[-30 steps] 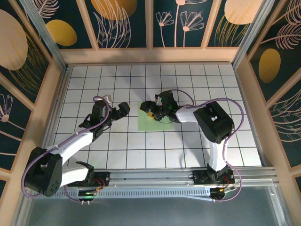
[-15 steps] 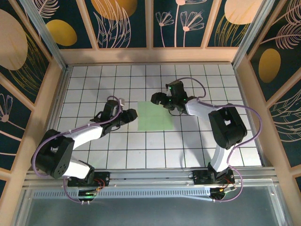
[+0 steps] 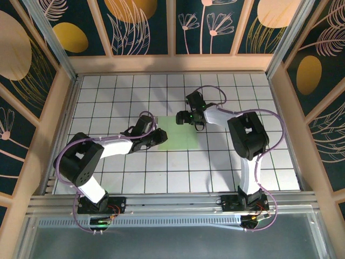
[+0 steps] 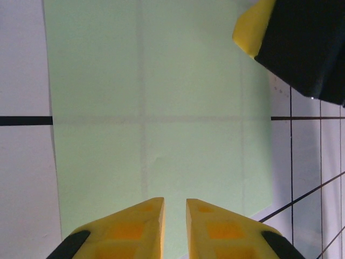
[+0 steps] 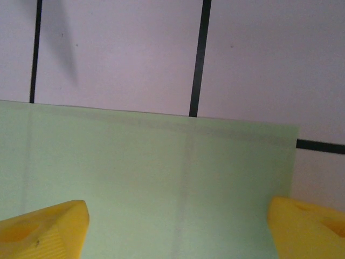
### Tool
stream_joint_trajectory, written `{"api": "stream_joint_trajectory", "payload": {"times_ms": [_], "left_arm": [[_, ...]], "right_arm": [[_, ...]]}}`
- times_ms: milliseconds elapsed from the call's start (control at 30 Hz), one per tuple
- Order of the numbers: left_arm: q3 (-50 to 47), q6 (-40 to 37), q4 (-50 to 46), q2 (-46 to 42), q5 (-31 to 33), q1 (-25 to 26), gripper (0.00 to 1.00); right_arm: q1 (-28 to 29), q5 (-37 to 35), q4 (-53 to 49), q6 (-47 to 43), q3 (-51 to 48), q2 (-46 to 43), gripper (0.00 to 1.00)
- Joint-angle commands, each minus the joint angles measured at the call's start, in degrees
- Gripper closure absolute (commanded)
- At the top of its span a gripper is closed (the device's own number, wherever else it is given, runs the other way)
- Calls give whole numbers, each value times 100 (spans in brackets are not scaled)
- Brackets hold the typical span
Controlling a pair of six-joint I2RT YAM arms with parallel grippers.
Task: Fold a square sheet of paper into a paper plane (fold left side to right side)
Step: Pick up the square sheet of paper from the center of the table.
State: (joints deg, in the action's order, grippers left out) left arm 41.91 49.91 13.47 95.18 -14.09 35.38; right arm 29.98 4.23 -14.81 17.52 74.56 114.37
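We see the sheet of paper (image 3: pixel 180 135) as a plain pale mint-green square, lying flat and unfolded on the white table (image 3: pixel 108 97), just left of centre. Its edges run nearly parallel to the black grid lines (image 3: pixel 215 149). In the left wrist view the sheet of paper (image 4: pixel 161 108) is thin enough that those lines show through as faint grey bands. In the right wrist view its (image 5: pixel 145 178) far edge and one square corner lie flush on the surface.
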Motion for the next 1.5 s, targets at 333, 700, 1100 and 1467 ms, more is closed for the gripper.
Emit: {"api": "stream_joint_trajectory", "payload": {"times_ms": [333, 700, 1100, 1467], "left_arm": [[37, 125, -29, 578, 212, 29, 89], [36, 110, -73, 674, 336, 31, 91], [40, 186, 120, 557, 266, 30, 89], [-85, -49, -167, -484, 580, -206, 53]], "right_arm": [[263, -493, -457, -207, 311, 359, 10], [560, -160, -760, -51, 26, -115, 16], [780, 178, -1016, -82, 18, -222, 46], [352, 1516, -511, -161, -376, -775, 72]]}}
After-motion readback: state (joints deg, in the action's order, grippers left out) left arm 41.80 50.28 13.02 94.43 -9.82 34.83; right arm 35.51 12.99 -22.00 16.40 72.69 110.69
